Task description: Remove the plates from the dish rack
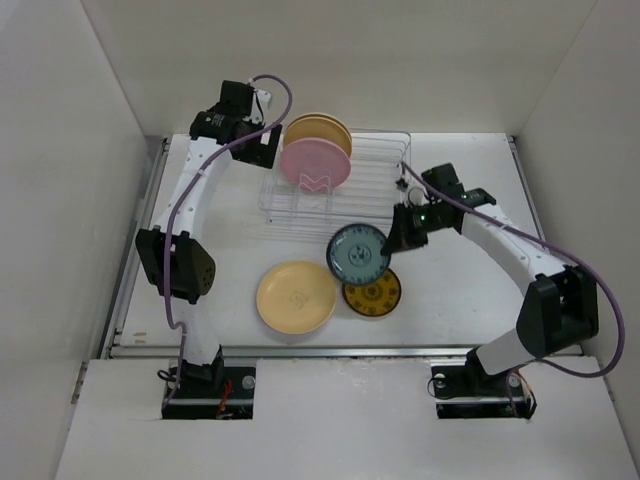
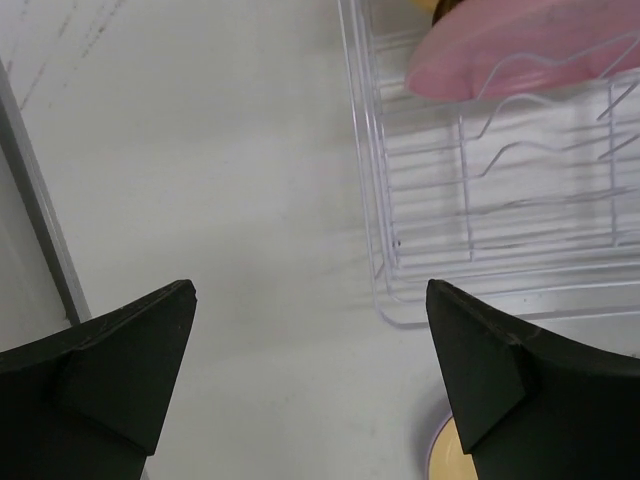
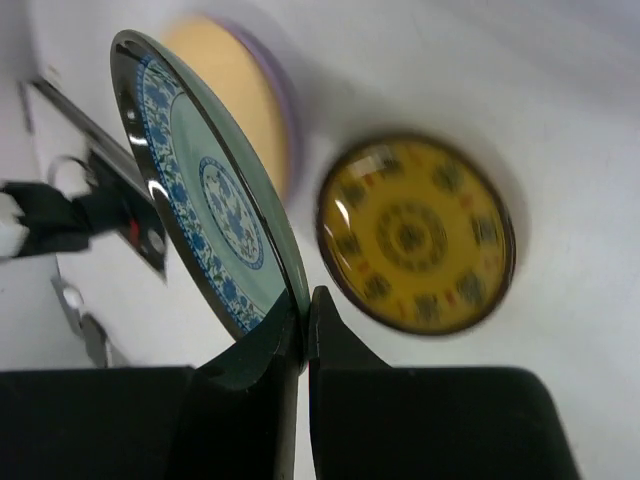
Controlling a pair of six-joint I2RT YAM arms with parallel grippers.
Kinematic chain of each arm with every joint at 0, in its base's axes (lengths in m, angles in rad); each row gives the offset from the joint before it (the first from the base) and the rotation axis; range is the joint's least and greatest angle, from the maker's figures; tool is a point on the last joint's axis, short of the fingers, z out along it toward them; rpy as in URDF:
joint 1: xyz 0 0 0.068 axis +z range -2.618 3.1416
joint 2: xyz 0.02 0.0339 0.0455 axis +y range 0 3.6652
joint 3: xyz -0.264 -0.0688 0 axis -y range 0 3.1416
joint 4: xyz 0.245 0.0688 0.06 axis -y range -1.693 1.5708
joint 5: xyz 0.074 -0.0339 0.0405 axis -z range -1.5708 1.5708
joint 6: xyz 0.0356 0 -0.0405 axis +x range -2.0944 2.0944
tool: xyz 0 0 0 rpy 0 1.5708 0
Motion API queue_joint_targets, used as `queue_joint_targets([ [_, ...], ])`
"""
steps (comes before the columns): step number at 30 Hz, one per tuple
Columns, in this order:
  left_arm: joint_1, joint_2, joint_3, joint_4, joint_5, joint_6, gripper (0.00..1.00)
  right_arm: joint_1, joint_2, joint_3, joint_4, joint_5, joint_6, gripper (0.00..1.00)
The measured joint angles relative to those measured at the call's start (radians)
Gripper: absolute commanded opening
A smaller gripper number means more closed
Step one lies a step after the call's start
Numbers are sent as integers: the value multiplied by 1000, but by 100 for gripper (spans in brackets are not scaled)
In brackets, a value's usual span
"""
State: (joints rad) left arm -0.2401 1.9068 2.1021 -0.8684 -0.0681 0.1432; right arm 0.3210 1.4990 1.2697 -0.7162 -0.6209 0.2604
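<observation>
While left jaws gape wide, right jaws pinch teal plate point(image 3: 215, 200).

You're in a robot lab test cell, not a home kitchen. Evidence: a flat white tabletop point(image 1: 470, 300) is boxed in by plain white wall panels point(image 1: 60, 150) at the back and both sides. A white-and-black left arm point(image 1: 190, 215) and right arm point(image 1: 510, 255) are bolted at the near edge, with exposed wiring at their bases. Purple cables point(image 1: 270, 77) loop loose, and a bare aluminium rail point(image 1: 330, 351) runs along the table front. Kitchenware on show: a thin silver-white wire dish rack point(image 1: 375, 160), a pale yellow round plate point(image 1: 296, 297) and a dark teal patterned plate point(image 1: 358, 252).
</observation>
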Motion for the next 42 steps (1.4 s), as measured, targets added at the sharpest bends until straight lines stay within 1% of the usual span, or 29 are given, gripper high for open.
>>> queue_joint_targets([
  [3, -5, 0, -56, -2, -3, 35, 100, -1, -2, -165, -75, 33, 10, 0],
  [6, -11, 0, -63, 4, -7, 60, 100, -15, -27, -281, -97, 79, 49, 0],
  [10, -28, -19, -98, 23, -6, 81, 100, -61, -69, -352, -64, 151, 101, 0],
  [11, -30, -29, -118, 24, -8, 84, 100, -69, -69, -360, -48, 170, 112, 3],
  [12, -36, -37, -138, 23, -10, 86, 100, -73, -65, -369, -29, 183, 121, 10],
  [13, -40, -42, -152, 21, -12, 89, 100, -74, -56, -374, -14, 193, 130, 21],
  [15, -46, -46, -175, 16, -18, 95, 100, -73, -25, -382, 19, 198, 140, 31],
  [16, -48, -47, -184, 14, -20, 97, 100, -73, -6, -384, 30, 198, 144, 42],
  [19, -50, -49, -198, 10, -27, 103, 100, -73, 33, -387, 47, 214, 147, 54],
  [20, -50, -49, -198, 11, -31, 103, 100, -73, 37, -388, 48, 224, 148, 56],
  [26, -50, -55, -198, 11, -32, 106, 100, -73, 54, -381, 51, 267, 148, 57],
  [29, -51, -55, -198, 11, -9, 119, 100, -71, 68, -374, 53, 284, 147, 57],
  [32, -57, -55, -196, 13, 40, 149, 86, -64, 80, -362, 51, 306, 148, 57],
  [33, -60, -54, -193, 15, 63, 161, 79, -63, 81, -354, 51, 307, 147, 57],
  [34, -63, -53, -187, 22, 86, 173, 65, -62, 80, -342, 50, 307, 147, 57],
  [35, -66, -50, -178, 35, 113, 184, 61, -59, 75, -327, 50, 308, 147, 57],
  [36, -71, -43, -166, 49, 136, 197, 59, -59, 67, -306, 46, 309, 147, 57],
  [37, -78, -32, -147, 71, 157, 218, 59, -58, 57, -279, 43, 312, 147, 57],
  [38, -86, -18, -129, 97, 174, 239, 71, -58, 44, -248, 44, 315, 147, 57],
  [39, -97, 0, -109, 127, 181, 266, 75, -58, 29, -215, 45, 319, 144, 57],
  [41, -118, 48, -70, 185, 180, 309, 77, -58, -2, -152, 51, 323, 136, 57],
  [42, -126, 78, -47, 213, 174, 334, 81, -58, -16, -127, 57, 325, 130, 57],
])
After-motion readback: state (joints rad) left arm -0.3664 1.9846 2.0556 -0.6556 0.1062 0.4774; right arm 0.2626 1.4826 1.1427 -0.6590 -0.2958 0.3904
